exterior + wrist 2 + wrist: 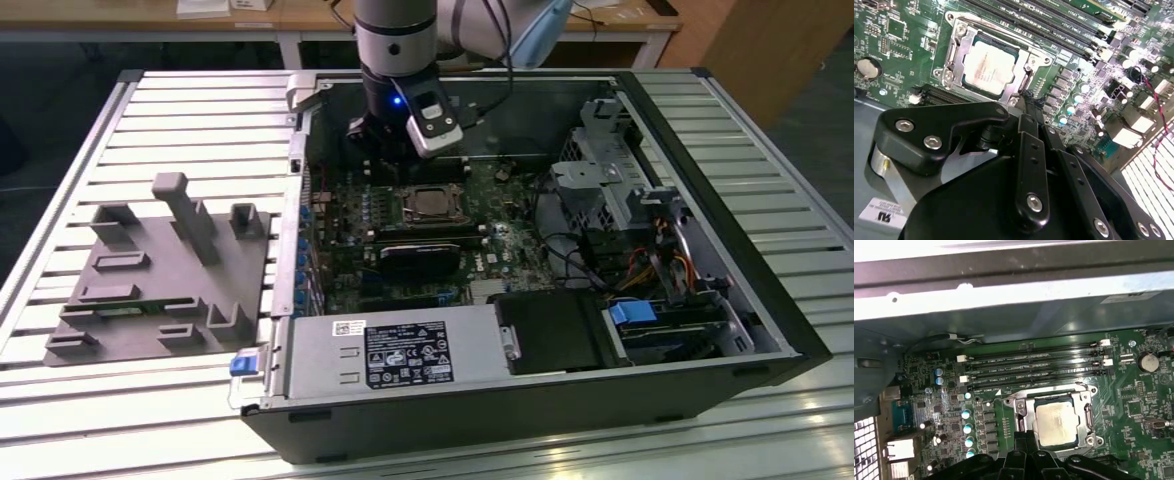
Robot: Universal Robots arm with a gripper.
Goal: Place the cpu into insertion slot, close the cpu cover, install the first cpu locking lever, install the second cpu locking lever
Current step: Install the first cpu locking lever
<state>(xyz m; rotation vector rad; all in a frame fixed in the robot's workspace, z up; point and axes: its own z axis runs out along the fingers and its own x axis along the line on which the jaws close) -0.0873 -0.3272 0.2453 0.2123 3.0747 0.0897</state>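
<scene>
Closest in, the black claw (1026, 102) hangs with its tips together on nothing, just beside the socket's edge. The one cpu (990, 64) lies flat in the insertion slot (954, 20), with its one cpu cover (1030, 59) apparently down around it. I judge the chip light, stiff and slick-topped, delicate underneath, best taken by opposite edges. Beyond run four long memory slots (1034, 365) and one coin cell (1148, 361) on the green board (1134, 405), inside the open case (534, 420).
</scene>
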